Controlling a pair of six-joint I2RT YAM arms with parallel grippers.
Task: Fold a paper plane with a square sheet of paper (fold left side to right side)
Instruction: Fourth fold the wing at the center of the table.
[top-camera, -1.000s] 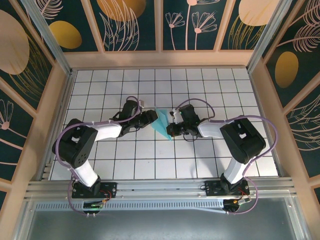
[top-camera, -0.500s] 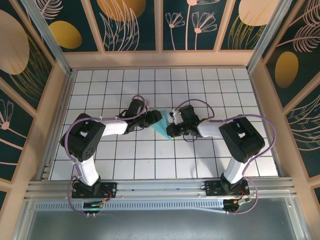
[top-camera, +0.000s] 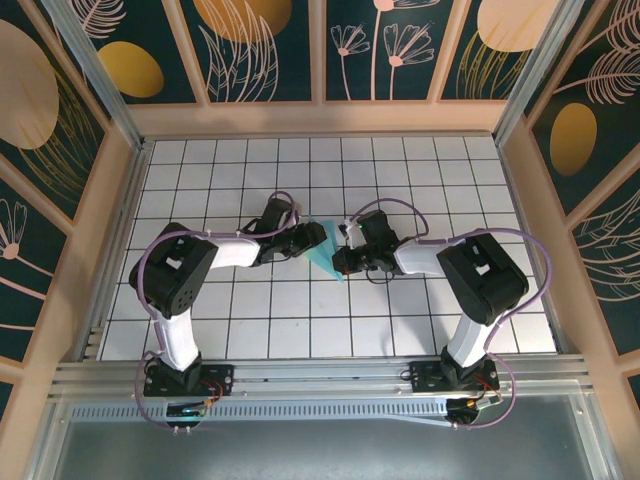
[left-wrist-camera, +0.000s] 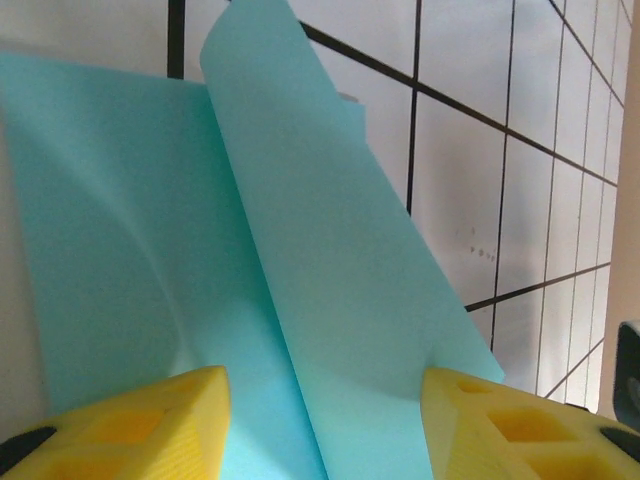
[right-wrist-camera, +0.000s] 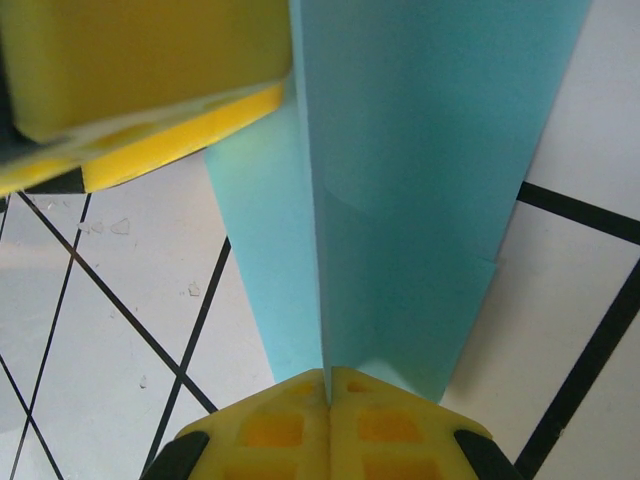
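paper: partly folded sheet (top-camera: 325, 254) at mid-table (top-camera: 400, 180), one flap raised
handling: likely light, floppy and quick to crease; pinch at an edge or fold
left gripper (left-wrist-camera: 325, 430): fingers spread either side of the flap
right gripper (right-wrist-camera: 328, 395): pressed together on the fold
containers: none in play

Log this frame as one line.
phase: mid-fold | right gripper: shut on blue paper | left gripper: open, straddling blue paper | blue paper: creased, one flap raised
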